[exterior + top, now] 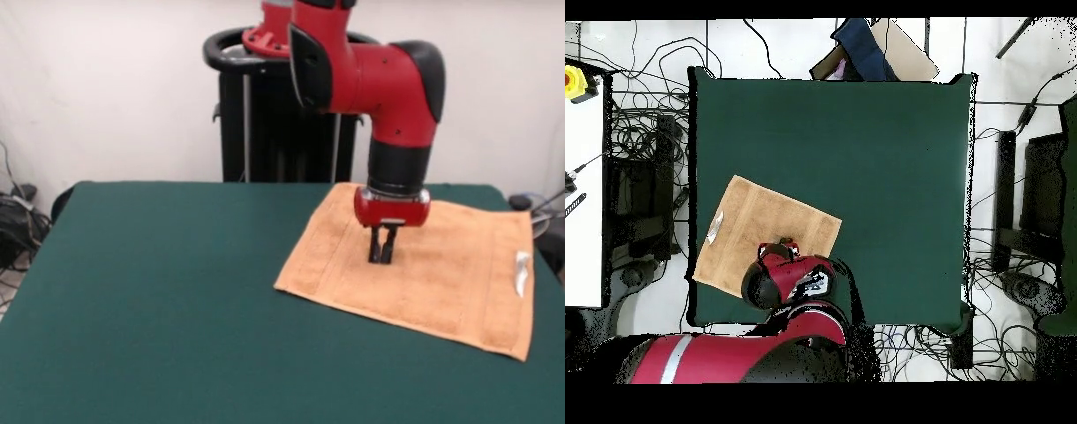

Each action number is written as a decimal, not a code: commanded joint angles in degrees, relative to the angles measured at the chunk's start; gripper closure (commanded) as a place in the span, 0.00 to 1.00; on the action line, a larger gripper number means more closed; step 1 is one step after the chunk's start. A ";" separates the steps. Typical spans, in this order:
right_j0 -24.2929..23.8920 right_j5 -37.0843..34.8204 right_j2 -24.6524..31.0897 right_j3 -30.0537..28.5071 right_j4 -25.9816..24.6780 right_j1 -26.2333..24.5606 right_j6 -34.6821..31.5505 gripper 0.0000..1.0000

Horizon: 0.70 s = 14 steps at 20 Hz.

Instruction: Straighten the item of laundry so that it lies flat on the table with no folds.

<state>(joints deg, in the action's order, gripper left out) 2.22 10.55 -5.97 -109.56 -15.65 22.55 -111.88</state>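
The light orange-tan towel [441, 274] lies spread out and nearly flat on the dark green table [159, 291], at the right side near the robot. Its white care tag [522, 272] sits at the right edge. A border band runs along the left end. My gripper [381, 247] points straight down over the towel's left-middle part, fingers close together, tips at the cloth. In the overhead view the towel [755, 225] lies at an angle by the table's [885, 150] left edge, with the tag [715, 228] showing. My red arm covers the towel's lower corner and hides the gripper.
The black pedestal [265, 115] stands behind the table. Cables lie on the floor around it. A cardboard box with a dark blue thing [865, 50] sits past the table's far edge. A white bench [583, 200] with a yellow and red button [577, 80] stands at the left.
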 commanded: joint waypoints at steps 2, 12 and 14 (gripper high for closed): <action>-5.62 5.89 -12.14 14.36 0.67 -19.12 -2.51 1.00; 1.93 10.29 -23.52 16.47 8.24 -27.73 0.20 1.00; 4.50 9.46 -26.10 16.61 11.44 -29.90 1.06 1.00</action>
<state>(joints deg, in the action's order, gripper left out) 11.34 33.81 -17.53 -109.60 -18.02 14.64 -111.88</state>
